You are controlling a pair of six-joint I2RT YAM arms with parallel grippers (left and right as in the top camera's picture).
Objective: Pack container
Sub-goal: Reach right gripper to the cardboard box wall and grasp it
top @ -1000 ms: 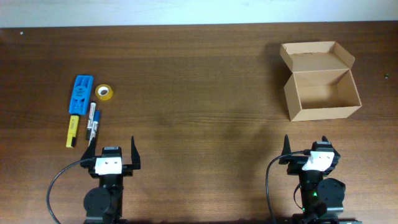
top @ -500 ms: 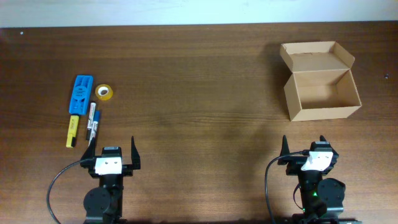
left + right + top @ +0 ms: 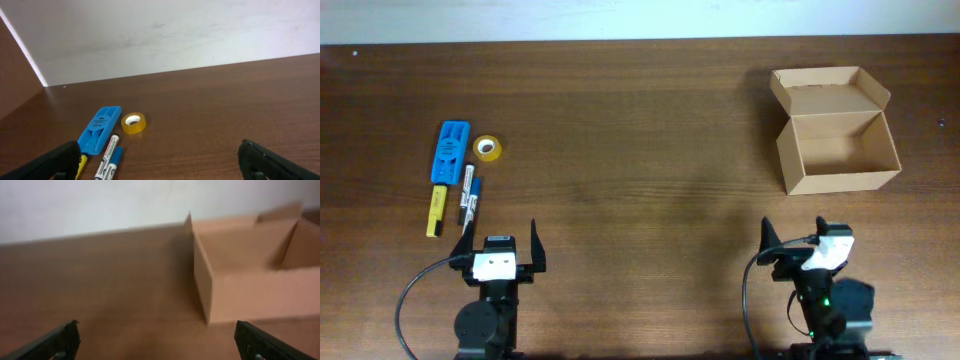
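Dark wooden table [image 3: 640, 150]: one open-lidded container [image 3: 837, 150] at its back right; one blue block [image 3: 450, 152], one tape roll [image 3: 487, 149] and three markers [image 3: 468, 190] at its left. At its front edge, the left gripper [image 3: 501, 235] and right gripper [image 3: 793, 232] both gape, holding nothing.

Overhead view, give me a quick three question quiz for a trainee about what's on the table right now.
1. True or false: the box has its lid shut.
2. On which arm's side of the table does the tape roll lie? A. left B. right
3. Fill in: the left gripper and right gripper are both ____.

Key: 1 false, the flap stands open; 2 A; 3 open.
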